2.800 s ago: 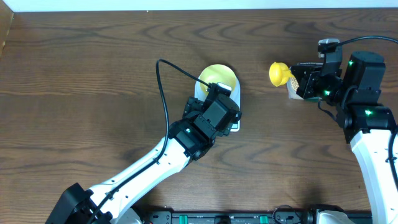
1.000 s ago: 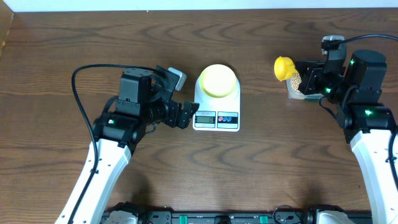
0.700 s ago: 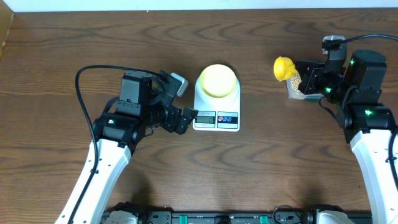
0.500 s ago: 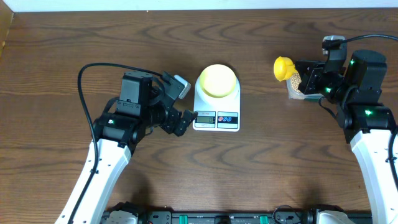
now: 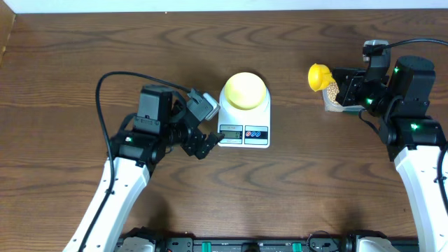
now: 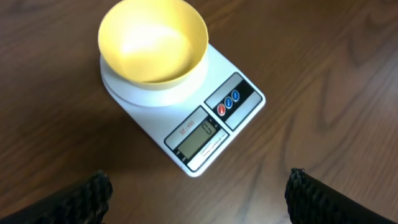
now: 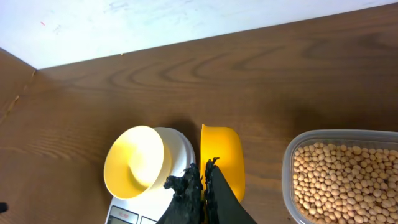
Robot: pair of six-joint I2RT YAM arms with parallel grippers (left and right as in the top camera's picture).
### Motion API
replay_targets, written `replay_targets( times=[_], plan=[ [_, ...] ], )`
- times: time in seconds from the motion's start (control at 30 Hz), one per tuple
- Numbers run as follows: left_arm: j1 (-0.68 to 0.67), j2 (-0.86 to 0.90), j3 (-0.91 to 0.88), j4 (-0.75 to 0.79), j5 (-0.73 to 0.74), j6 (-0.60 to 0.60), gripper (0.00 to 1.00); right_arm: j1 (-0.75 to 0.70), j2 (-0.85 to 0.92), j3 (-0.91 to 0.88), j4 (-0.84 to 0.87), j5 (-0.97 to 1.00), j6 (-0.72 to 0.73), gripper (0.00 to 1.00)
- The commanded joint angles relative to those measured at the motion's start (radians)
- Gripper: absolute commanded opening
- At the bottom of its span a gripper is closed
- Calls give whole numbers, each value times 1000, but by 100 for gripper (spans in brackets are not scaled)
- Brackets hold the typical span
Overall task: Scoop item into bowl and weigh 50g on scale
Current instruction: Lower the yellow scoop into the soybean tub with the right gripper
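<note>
Hidden: the clear tub [image 5: 332, 100] sits mostly under the right arm in the overhead view, with only a corner showing. From the right wrist it runs off the right and bottom edges. The handle of the yellow scoop [image 5: 319, 75] is lost behind the right claw's fingers.
Readable: the display on the scale [image 5: 243, 134] shows a dark 0, clear from the left wrist.
Left claw [image 5: 208, 126]: fingers spread wide and holding nothing, well above the table near the scale's front left corner. It does not touch the scale. Its own camera catches only two dark fingertips [image 6: 93, 193] in the lower corners.
Right claw [image 7: 204, 185]: fingers pressed together on the scoop, which sticks out ahead of them, well to the right of the scale and just beside the tub.
Scale: in the middle of the dark wooden tabletop [image 5: 105, 56], between the two arms. It is white, a rounded rectangle, with a red and two blue round buttons beside the display.
Bowl [image 5: 243, 90]: on the scale's far half, upright, near the left claw but apart from it, and well apart from the right claw. It is pale yellow, round, with a smooth plain inside.
Beans [image 7: 342, 180]: in the tub, just right of the scoop. They are small, round and tan, and packed close together.
</note>
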Motion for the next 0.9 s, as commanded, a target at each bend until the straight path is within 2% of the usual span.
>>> replay_targets(
  times=[0.0, 0.43, 0.87],
  plan=[
    [5, -9, -35, 72, 35, -64, 91, -2, -2, 20, 3, 1, 14, 1],
    [4, -9, -37, 98, -18, -141, 91, -2, -2, 20, 2, 0, 23, 1],
    [3, -9, -37, 63, -19, -122, 91, -2, -2, 20, 0, -8, 26, 1]
  ],
)
